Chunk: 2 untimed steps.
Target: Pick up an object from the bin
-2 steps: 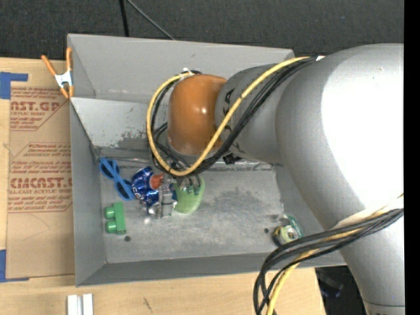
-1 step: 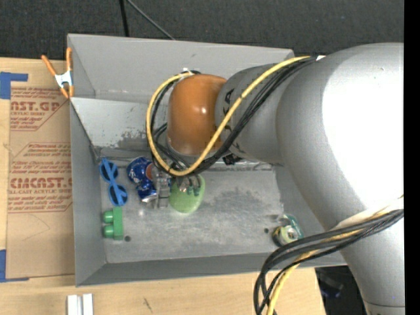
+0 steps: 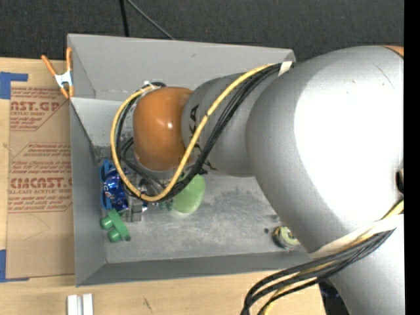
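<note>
My gripper is low at the bin's left side, mostly hidden under the arm's wrist. Just left of it, against the left wall, lies a shiny blue crumpled thing. A small dark green plastic piece lies right below it, near the front left corner. A pale green rounded thing rests on the floor just right of the gripper, partly under the arm. Whether anything is in the gripper is hidden.
A small round yellowish and dark thing lies near the bin's front wall at the right, at the edge of the arm. The arm, with its orange wrist cover and cables, covers most of the bin floor.
</note>
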Motion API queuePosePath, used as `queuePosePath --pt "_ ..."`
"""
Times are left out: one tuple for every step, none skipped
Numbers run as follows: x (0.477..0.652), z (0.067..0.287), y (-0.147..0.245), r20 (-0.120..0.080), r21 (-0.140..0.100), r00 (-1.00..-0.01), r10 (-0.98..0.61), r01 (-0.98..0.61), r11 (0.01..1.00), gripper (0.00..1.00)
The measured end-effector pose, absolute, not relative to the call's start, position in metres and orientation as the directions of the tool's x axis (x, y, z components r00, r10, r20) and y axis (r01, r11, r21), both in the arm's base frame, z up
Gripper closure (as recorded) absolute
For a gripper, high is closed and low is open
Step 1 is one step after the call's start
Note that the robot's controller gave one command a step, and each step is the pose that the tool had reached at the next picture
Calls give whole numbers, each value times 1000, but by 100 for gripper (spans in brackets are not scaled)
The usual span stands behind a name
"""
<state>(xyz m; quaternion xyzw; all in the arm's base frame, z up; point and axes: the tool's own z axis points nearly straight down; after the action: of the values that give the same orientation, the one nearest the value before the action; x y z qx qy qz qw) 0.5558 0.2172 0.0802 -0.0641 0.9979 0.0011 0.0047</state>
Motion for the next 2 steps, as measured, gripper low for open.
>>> queuePosePath --pt "544 112 227 -4 1 -986 -168 -168 986 100" --pt "497 163 236 -3 2 -980 -197 -197 980 100"
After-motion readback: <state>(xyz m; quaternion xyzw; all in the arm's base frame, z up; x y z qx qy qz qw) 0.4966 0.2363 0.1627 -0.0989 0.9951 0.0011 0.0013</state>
